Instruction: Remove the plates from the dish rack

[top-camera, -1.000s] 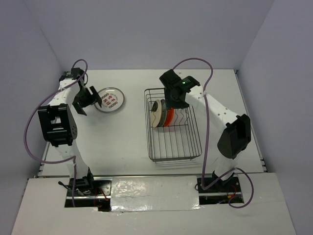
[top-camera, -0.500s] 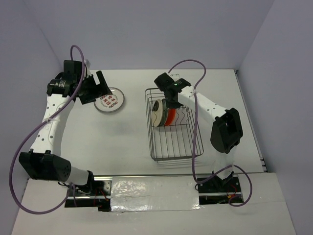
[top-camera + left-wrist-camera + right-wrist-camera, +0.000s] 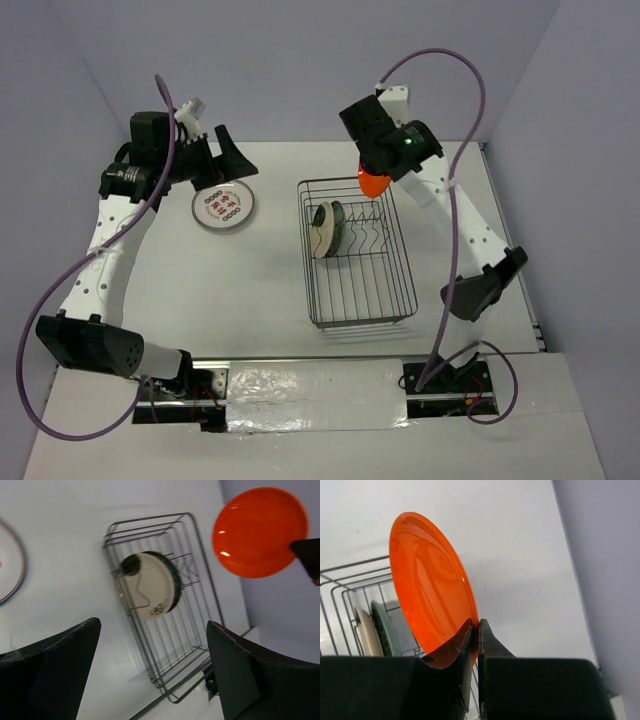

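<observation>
My right gripper (image 3: 476,625) is shut on the rim of a plain orange plate (image 3: 427,595), held on edge in the air above the far end of the dish rack (image 3: 360,322). From above, the orange plate (image 3: 374,184) hangs below the right gripper (image 3: 378,166). A cream plate (image 3: 322,232) and a teal plate (image 3: 337,222) stand upright in the dish rack. A white plate with red motifs (image 3: 223,207) lies flat on the table at the left. My left gripper (image 3: 225,160) hovers open just behind it, holding nothing. The left wrist view shows the orange plate (image 3: 260,531) and the cream plate (image 3: 150,587).
The near half of the dish rack (image 3: 200,650) holds only bare prongs. Grey walls close in the table at the back and on both sides. The right arm's purple cable (image 3: 470,110) loops high over the rack's right side.
My right gripper has shut on the orange plate and lifted it up and back out of the rack. My left arm has swung up, carrying its open gripper behind the white plate.
</observation>
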Controlling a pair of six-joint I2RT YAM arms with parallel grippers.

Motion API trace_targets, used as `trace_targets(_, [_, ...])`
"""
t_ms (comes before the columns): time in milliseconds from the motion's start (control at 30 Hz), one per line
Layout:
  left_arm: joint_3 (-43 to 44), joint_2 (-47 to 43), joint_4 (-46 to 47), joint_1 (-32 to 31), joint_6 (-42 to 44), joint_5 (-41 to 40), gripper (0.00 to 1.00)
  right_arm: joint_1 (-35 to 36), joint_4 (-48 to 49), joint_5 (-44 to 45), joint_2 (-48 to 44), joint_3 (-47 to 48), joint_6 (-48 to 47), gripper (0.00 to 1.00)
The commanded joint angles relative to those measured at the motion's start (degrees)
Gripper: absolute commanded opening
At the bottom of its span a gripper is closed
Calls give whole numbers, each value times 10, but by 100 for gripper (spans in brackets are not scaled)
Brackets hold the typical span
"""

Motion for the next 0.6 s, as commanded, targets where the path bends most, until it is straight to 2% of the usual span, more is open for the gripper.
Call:
trace_targets(0, [15,-17,157,-16,-42,147,100,-2,15,-55,-66,-30,-57,0])
trace_targets(67, [21,-7,183,-28,-46,180,99,-4,123,-218,-146,-101,-114,0])
trace_targets(100, [28,-4,184,-32,-38,186,99,-7,211,-384,-171,-132,-129,0])
trace_targets(167, [28,1,182,-36,-26,196,99,-18,312,-580,-220,-219,-120,0])
trace_targets(300, [25,14,166,-40,-15,213,95,-37,380,-677,-220,-229,-77,0])
trace_targets(400, [27,19,130,-46,11,190,86,-50,411,-744,-194,-215,-45,0])
trace_targets(433, [26,23,122,-46,15,184,75,-51,416,-761,-187,-210,-38,0])
trace_targets(500, [26,27,107,-46,27,182,67,-51,424,-770,-161,-190,-18,0])
trace_targets(533, [25,27,102,-46,30,182,42,-51,425,-781,-152,-185,-12,0])
trace_targets(567, [22,26,103,-46,31,185,24,-51,432,-787,-144,-180,-2,0])
